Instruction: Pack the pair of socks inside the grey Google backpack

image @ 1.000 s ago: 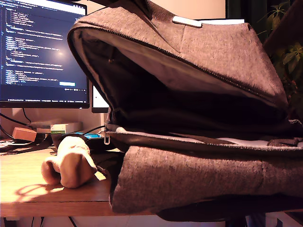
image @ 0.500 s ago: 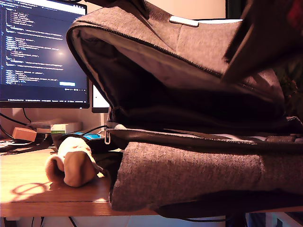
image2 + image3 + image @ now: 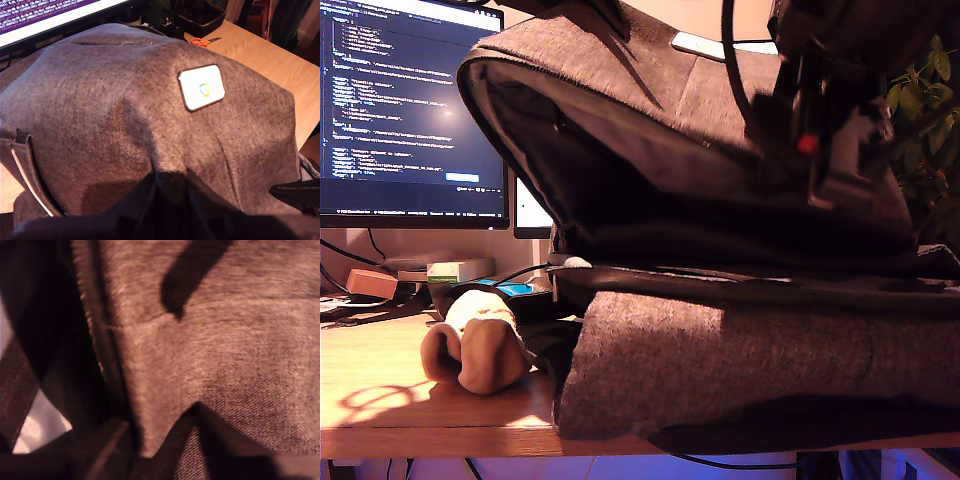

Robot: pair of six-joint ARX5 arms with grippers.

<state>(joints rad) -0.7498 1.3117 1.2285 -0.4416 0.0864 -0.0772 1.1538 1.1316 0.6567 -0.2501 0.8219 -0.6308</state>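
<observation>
socks [image 3: 475, 352] shifted slightly on surface [image 3: 380, 410] (unpacked) | arm [image 3: 820, 110] came over backpack [image 3: 720, 370] | pincer states: cannot tell

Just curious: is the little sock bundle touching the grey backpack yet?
Cannot tell. In the exterior view the socks lie on the desk right beside the backpack, but shadow hides any gap.

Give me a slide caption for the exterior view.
Open grey backpack on a desk, socks lying outside beside it, an arm reaching over the flap.
</observation>
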